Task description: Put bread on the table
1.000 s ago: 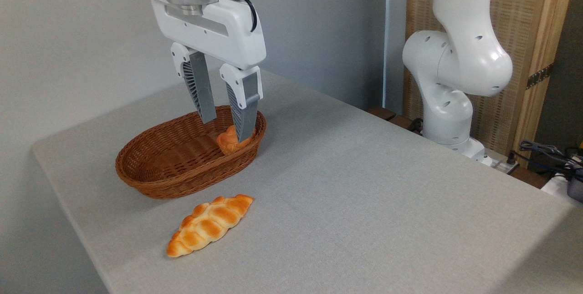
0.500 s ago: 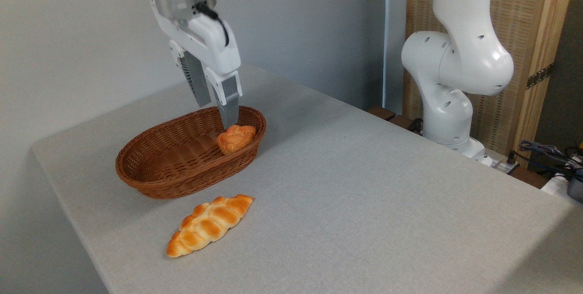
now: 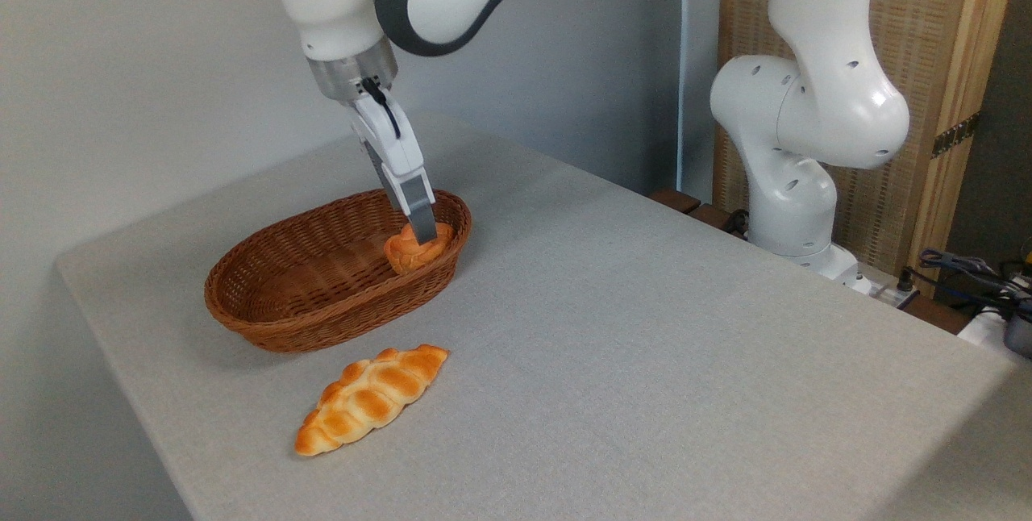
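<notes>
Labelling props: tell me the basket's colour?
Brown woven wicker basket, clearest in the fixed camera view.

Glossy white arm (image 3: 814,102) with rounded shells, small dark screw recesses and a dark grey joint band; brushed-metal wrist ring, black cable, white gripper (image 3: 422,235) with grey fingers (image 3: 419,210).

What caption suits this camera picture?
Gripper reaches the small bun inside a wicker basket; a braided loaf lies nearby.

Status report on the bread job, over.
Gripper down on the bun, closure unclear. Bun in the basket, not on the table. Nothing in the way.
</notes>
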`<move>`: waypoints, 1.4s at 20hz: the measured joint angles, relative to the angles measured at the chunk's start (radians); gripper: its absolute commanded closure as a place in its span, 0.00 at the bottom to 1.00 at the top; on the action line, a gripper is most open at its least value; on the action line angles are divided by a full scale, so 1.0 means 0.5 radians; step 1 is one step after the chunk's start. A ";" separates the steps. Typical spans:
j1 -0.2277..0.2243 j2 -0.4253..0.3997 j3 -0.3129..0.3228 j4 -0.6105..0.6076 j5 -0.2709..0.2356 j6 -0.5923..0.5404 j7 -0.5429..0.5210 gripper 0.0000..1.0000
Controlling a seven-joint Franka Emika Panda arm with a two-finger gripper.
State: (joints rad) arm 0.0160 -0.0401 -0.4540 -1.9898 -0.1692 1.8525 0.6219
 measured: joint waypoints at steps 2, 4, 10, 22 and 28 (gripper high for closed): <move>0.001 0.000 -0.014 -0.064 0.000 0.088 0.000 0.00; 0.001 0.004 -0.029 -0.117 0.000 0.184 0.000 0.11; 0.004 0.005 -0.060 -0.198 0.000 0.275 -0.004 0.87; 0.015 -0.005 -0.054 -0.167 0.000 0.278 -0.009 0.87; 0.034 -0.031 0.096 0.117 -0.002 0.221 -0.029 0.86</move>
State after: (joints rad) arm 0.0332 -0.0554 -0.4059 -1.9313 -0.1702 1.9629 0.6072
